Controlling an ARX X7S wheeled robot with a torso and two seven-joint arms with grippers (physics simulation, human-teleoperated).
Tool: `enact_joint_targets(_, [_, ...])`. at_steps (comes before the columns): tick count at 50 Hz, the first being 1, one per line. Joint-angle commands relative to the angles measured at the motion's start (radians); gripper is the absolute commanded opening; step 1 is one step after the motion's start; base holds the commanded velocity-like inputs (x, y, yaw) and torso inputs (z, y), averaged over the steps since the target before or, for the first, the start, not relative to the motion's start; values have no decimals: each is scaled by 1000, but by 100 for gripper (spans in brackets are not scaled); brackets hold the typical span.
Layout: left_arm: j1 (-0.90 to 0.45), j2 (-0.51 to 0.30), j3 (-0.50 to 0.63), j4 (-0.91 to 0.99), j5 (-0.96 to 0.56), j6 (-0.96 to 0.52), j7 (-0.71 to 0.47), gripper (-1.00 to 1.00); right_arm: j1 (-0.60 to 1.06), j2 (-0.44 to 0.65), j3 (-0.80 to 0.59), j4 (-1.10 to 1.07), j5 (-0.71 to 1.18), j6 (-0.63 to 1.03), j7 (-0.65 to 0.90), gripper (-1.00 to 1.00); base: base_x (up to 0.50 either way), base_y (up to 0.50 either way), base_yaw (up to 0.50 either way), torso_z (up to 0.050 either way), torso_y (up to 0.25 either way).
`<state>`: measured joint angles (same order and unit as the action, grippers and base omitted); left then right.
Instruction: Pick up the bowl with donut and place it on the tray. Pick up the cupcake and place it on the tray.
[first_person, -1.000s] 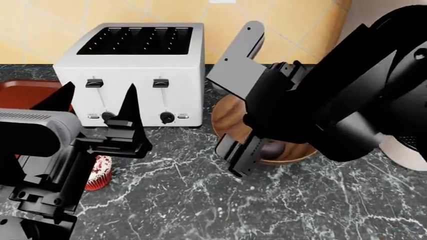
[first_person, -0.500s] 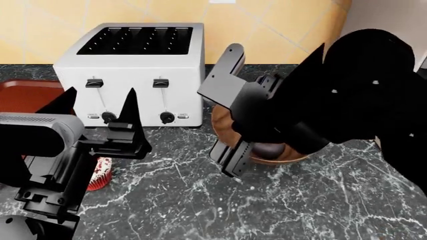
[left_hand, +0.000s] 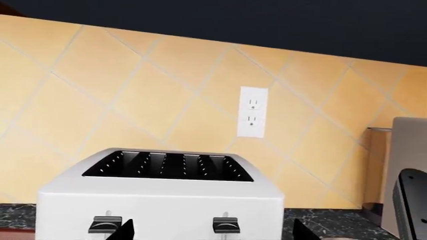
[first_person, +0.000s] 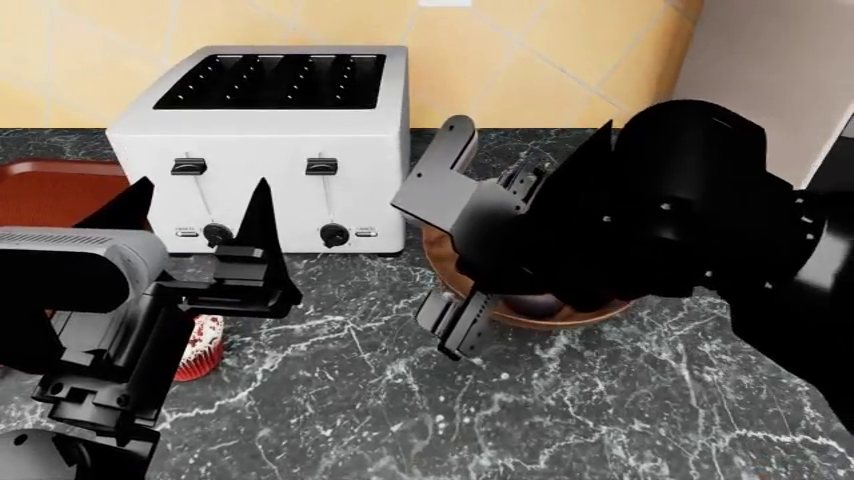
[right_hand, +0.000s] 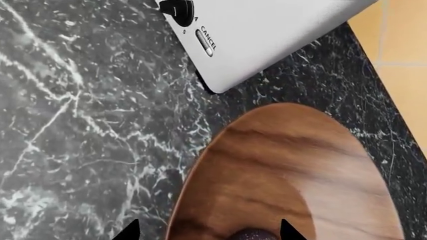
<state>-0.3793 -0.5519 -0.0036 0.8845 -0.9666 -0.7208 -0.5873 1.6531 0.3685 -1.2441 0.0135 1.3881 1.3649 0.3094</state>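
Note:
The brown wooden bowl (first_person: 567, 318) sits on the counter just right of the toaster, mostly hidden under my right arm. The dark purple donut (first_person: 531, 303) lies inside it. My right gripper (first_person: 451, 255) is open over the bowl's left rim. In the right wrist view the bowl (right_hand: 287, 170) fills the lower right of the frame with the donut (right_hand: 257, 234) at the edge; the right gripper (right_hand: 209, 232) straddles the rim. The cupcake (first_person: 200, 345) stands below my open left gripper (first_person: 194, 215), which holds nothing. The left gripper (left_hand: 213, 232) faces the toaster. The tray (first_person: 47, 190) lies at far left.
A white four-slot toaster (first_person: 267, 140) stands at the back between tray and bowl, close to the bowl's rim (right_hand: 267, 30). A tiled wall with an outlet (left_hand: 252, 111) rises behind it. A beige panel (first_person: 781, 70) stands at the back right.
My right arm has swung left and lower over the bowl, and its wrist has turned. The left arm, cupcake and bowl have stayed put.

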Motion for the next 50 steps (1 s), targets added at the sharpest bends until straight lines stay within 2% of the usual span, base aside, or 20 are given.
enact_joint_targets(1, [13, -2, 0, -12, 11, 17, 10, 100, -17, -11, -34, 14, -33, -27, -45, 100, 0, 0, 0, 0, 0])
enact_joint_targets(50, [27, -5, 24, -39, 36, 49, 22, 100, -73, -21, -78, 93, -45, -63, -38, 100, 0, 0, 0, 0, 0])
